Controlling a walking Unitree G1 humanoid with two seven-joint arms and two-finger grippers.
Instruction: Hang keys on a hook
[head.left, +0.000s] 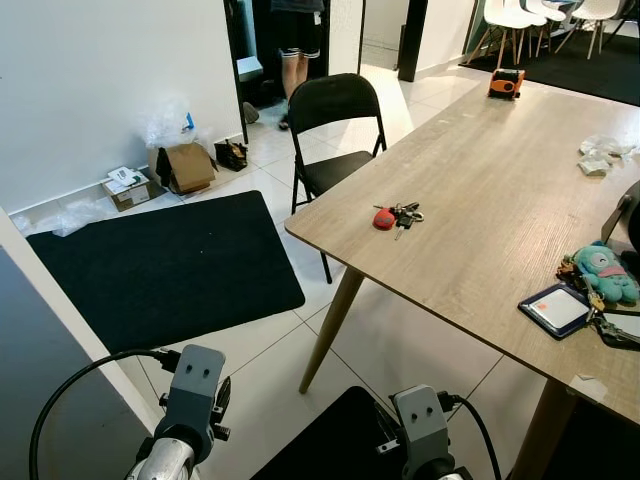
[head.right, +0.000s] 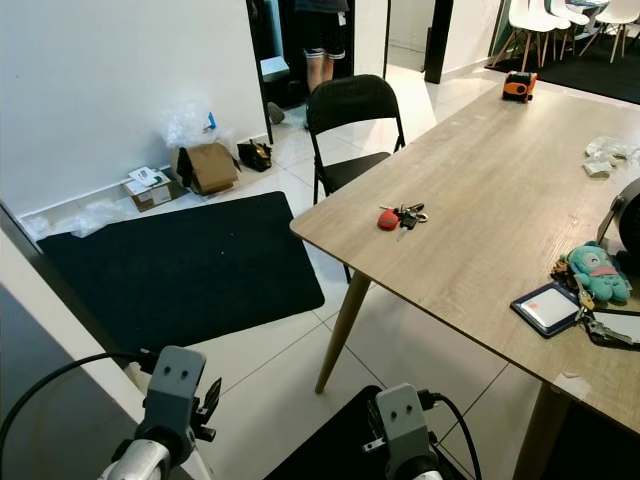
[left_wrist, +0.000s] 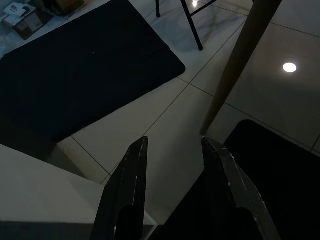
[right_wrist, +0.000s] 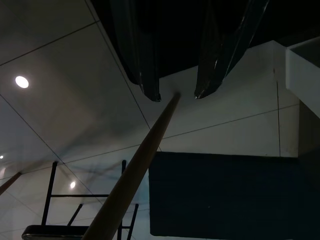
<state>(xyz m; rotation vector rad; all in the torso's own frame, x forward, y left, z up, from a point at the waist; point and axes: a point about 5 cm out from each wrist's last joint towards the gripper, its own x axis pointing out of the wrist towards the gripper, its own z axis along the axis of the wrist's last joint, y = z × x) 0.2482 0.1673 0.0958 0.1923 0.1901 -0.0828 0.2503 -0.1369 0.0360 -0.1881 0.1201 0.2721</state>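
Note:
A bunch of keys with a red fob lies on the wooden table, close to its near left corner. Both arms hang low in front of me, well below the tabletop. My left gripper is open, with nothing between its two black fingers, and points down at the tiled floor beside a table leg. My right gripper is also open and empty, aimed at the floor with the table leg running past its tips.
A black folding chair stands at the table's far left side. A black mat lies on the floor to the left. A person stands in the doorway. A plush toy, a card holder and other keys lie at the table's right.

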